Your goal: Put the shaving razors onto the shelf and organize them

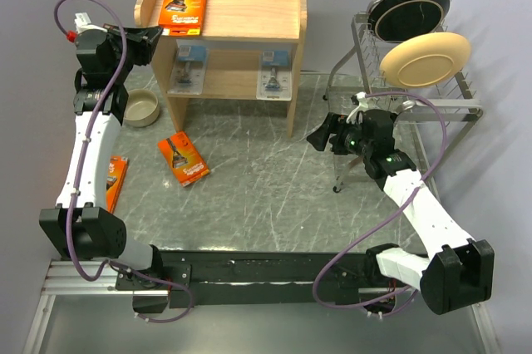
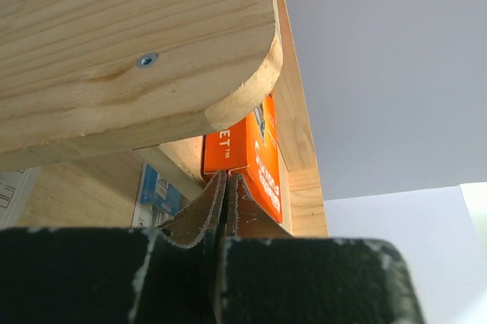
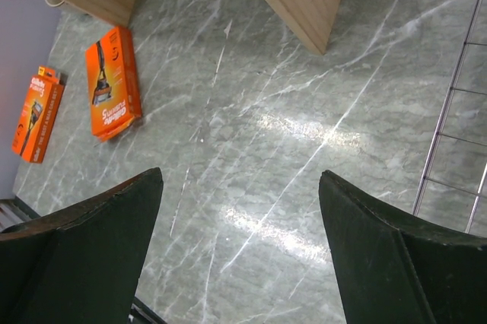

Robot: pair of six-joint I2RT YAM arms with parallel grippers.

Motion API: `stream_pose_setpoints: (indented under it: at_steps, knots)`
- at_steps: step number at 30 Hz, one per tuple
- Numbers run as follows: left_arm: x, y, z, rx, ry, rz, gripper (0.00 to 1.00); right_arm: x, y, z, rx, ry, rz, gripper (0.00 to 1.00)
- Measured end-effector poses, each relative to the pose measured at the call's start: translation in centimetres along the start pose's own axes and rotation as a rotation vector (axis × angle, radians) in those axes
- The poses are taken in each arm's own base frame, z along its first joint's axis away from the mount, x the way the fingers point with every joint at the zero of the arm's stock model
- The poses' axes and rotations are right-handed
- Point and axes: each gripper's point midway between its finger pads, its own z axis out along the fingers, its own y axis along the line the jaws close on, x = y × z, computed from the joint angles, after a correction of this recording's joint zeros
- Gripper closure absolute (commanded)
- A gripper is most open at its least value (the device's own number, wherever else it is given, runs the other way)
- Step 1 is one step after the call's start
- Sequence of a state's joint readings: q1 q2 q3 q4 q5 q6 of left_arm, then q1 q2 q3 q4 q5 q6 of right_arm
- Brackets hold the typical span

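1. Nearest: left gripper [image 2: 227, 179], black fingers clenched tip to tip with nothing seen between them. It sits at the left side panel of the small light-wood shelf [image 1: 249, 17], at top-tray height.
2. Right gripper [image 3: 240, 179]: released, jaws wide, nothing held. It hangs over the grey marbled surface [image 1: 274, 196], right of the shelf.
3. Count: five razor packs, three of them orange cardboard and two clear blister. Also two plates, one bowl and one rack.
4. First orange cardboard pack [image 1: 183, 6]: flat and face up in the left part of the top tray, long axis front-to-back. It lies just past the left gripper's tips; cannot tell if they touch.
5. Second orange cardboard pack [image 1: 184, 159]: flat on the surface in front of the shelf, long axis diagonal from far-left to near-right. It is well apart from both grippers.
6. Third orange cardboard pack [image 1: 116, 184]: at the left edge of the surface, long axis roughly near-far, partly hidden by the left arm.
7. Left clear blister pack [image 1: 189, 67] and right clear blister pack [image 1: 275, 74]: on the lower board, one at each end, long axes front-to-back.
8. Beige round bowl [image 1: 141, 108] is left of the shelf. The wire dish rack [image 1: 465, 105] holds a black plate [image 1: 411, 9] and a cream plate [image 1: 424, 59].
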State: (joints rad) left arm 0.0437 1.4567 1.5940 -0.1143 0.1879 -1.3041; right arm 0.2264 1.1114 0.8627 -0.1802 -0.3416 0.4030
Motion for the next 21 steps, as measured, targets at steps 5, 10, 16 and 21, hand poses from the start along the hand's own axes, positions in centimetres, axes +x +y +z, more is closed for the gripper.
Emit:
stream_pose_setpoints:
  at_steps: [5,10,16,21]
  knots:
    - [-1.1,0.2,-0.2,-0.011,-0.031,-0.002,0.99,0.2,0.3,-0.2,-0.017,0.009,-0.008,0.14]
    - [-2.9,0.5,-0.8,-0.032,-0.083,-0.002,0.99,0.5,0.8,-0.5,-0.041,0.024,-0.011,0.14]
    - [-3.8,0.5,-1.3,-0.037,-0.110,-0.002,0.98,0.6,1.0,-0.5,-0.052,0.030,-0.010,0.14]
    - [-3.8,0.5,-1.3,-0.039,-0.110,-0.019,0.96,0.6,1.0,-0.5,-0.052,0.031,-0.009,0.14]
